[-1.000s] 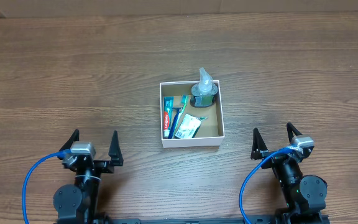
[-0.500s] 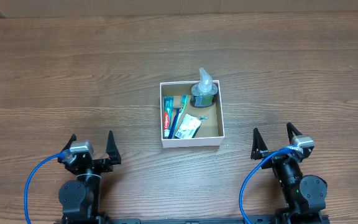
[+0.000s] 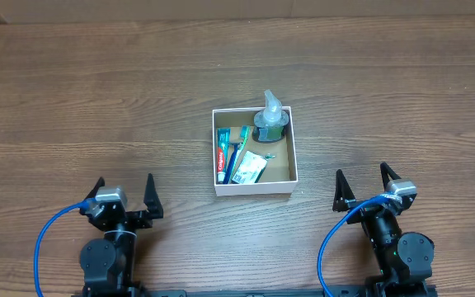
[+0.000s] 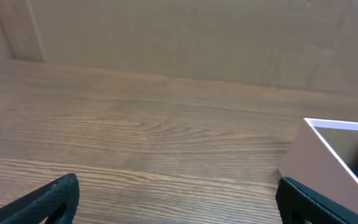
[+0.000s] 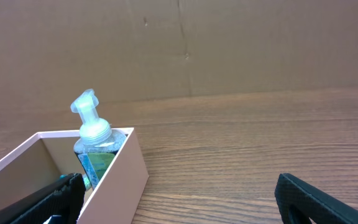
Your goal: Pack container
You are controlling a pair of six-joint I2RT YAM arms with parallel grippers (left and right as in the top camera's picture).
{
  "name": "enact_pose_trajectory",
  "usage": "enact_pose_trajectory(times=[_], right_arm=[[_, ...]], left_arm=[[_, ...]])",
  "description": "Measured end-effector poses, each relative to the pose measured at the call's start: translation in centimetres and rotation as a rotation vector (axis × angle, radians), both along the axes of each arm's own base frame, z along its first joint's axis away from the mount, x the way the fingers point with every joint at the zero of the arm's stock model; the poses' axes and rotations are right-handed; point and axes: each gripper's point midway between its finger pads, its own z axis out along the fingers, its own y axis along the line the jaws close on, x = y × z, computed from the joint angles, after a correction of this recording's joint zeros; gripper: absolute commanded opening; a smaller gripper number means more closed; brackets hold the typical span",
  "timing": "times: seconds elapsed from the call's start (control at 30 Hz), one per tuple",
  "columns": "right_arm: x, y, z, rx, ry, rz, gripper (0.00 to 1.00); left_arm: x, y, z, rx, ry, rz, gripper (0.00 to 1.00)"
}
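The container (image 3: 295, 157) is a square white-walled box with a brown floor at the table's middle. Inside lie a toothpaste tube (image 3: 220, 154), a toothbrush (image 3: 236, 153), a flat packet (image 3: 251, 167) and an upright pump bottle (image 3: 270, 120) in the far right corner. My left gripper (image 3: 124, 198) is open and empty at the front left, well away from the box. My right gripper (image 3: 362, 186) is open and empty at the front right. The box's corner shows in the left wrist view (image 4: 328, 158). The box wall (image 5: 120, 171) and bottle (image 5: 95, 146) show in the right wrist view.
A brown cardboard wall (image 5: 229, 43) stands behind the wooden table (image 3: 97, 99). Blue cables (image 3: 52, 239) loop from both arm bases at the front edge.
The left gripper shifted slightly back and forth at the front left, staying open. The right arm and the box's contents have not moved.
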Motion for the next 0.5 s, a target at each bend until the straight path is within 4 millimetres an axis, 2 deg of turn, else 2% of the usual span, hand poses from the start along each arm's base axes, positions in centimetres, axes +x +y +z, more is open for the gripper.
enact_pose_trajectory(times=[0.5], right_arm=[[0.0, 0.01, 0.01, 0.0, 0.0, 0.0, 1.0]], left_arm=[[0.01, -0.45, 0.01, 0.0, 0.0, -0.019, 1.0]])
